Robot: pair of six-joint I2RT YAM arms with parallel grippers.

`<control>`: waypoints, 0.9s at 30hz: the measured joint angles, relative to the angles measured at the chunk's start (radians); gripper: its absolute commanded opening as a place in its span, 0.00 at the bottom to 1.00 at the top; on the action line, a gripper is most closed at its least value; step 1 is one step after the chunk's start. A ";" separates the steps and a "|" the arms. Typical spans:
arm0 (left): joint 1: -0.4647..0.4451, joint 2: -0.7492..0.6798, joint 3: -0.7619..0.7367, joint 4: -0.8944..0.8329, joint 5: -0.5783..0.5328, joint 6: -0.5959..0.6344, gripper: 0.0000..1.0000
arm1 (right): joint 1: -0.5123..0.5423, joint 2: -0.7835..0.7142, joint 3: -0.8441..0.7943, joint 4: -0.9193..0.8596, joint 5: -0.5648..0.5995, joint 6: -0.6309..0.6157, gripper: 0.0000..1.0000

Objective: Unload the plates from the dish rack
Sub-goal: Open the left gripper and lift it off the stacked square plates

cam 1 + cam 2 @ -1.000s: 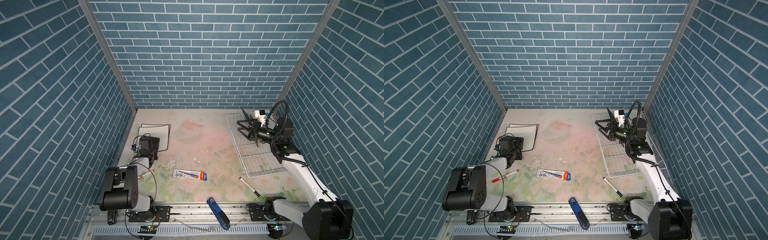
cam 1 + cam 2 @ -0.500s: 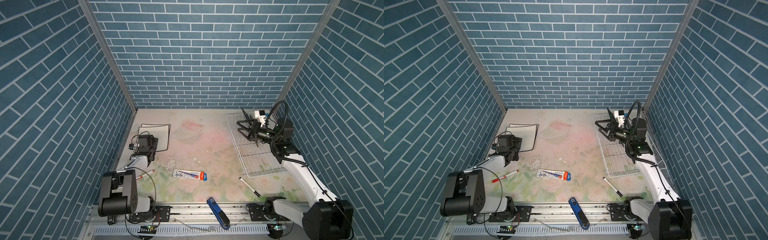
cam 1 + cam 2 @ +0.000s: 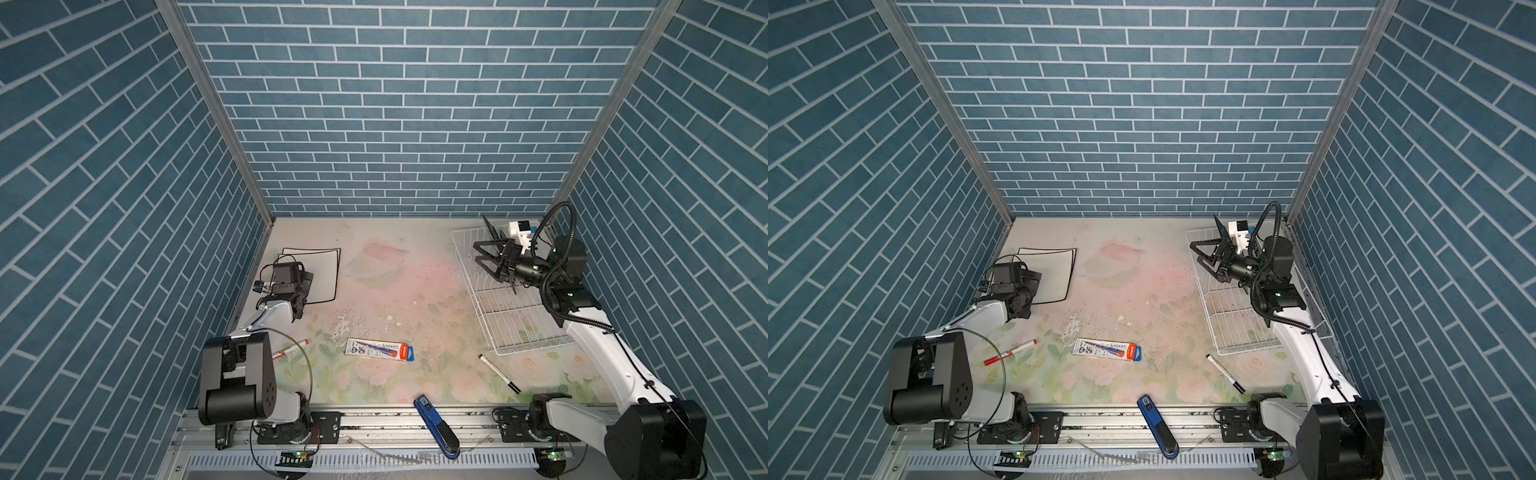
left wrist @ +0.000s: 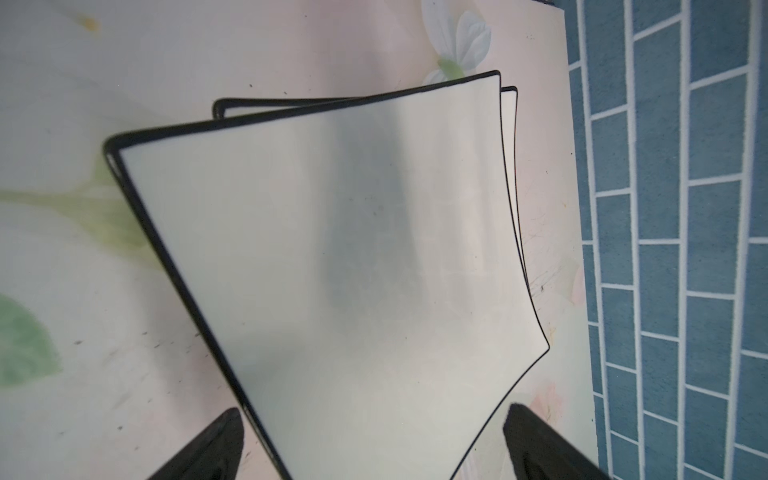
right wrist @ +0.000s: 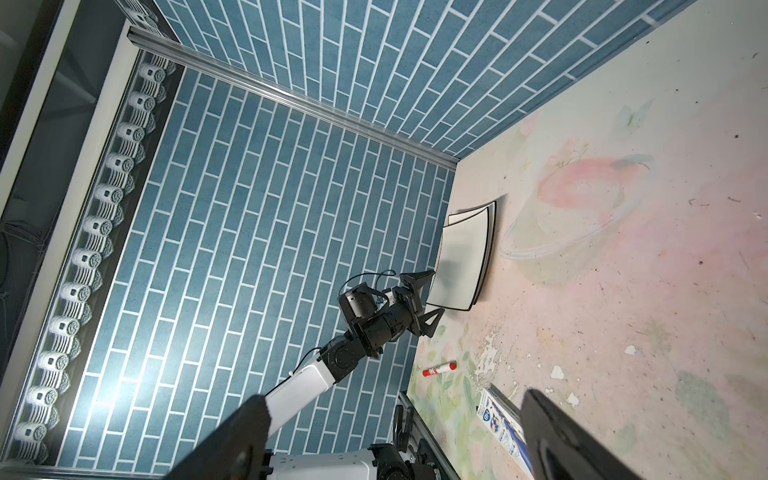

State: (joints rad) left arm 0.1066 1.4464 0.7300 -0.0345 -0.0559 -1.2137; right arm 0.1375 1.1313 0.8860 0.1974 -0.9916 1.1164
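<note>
Your floral table [image 3: 395, 282] carries two stacked plates [image 3: 324, 270] far left, the rack [image 3: 536, 348] on the right, and nearer you a red marker [image 3: 289, 349], a packet [image 3: 380, 349] and a black marker [image 3: 498, 372].

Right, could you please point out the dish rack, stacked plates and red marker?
dish rack [image 3: 505, 322]: in a top view, bare wire floor.
stacked plates [image 3: 325, 272]: in a top view, upper white face.
red marker [image 3: 1010, 353]: in a top view, mid-barrel.

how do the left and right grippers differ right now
Height: the left gripper sits low at the stacked plates; the right gripper hangs raised over the dish rack.
Jaws: the left gripper straddles the top plate's corner; the right gripper has nothing between its jaws.
Both are open, gripping nothing.
</note>
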 measured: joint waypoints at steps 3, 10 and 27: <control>0.005 0.024 0.022 -0.023 0.002 0.016 1.00 | 0.000 0.000 0.000 0.000 0.000 0.000 0.95; 0.013 0.067 0.057 -0.043 0.010 0.042 1.00 | 0.000 0.000 0.000 0.000 0.000 0.000 0.95; 0.032 0.099 0.086 -0.058 0.031 0.072 1.00 | 0.000 0.000 0.000 0.000 0.000 0.000 0.95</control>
State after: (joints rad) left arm 0.1390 1.5455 0.8158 -0.0925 -0.0246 -1.1412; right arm 0.1375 1.1313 0.8860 0.1974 -0.9916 1.1164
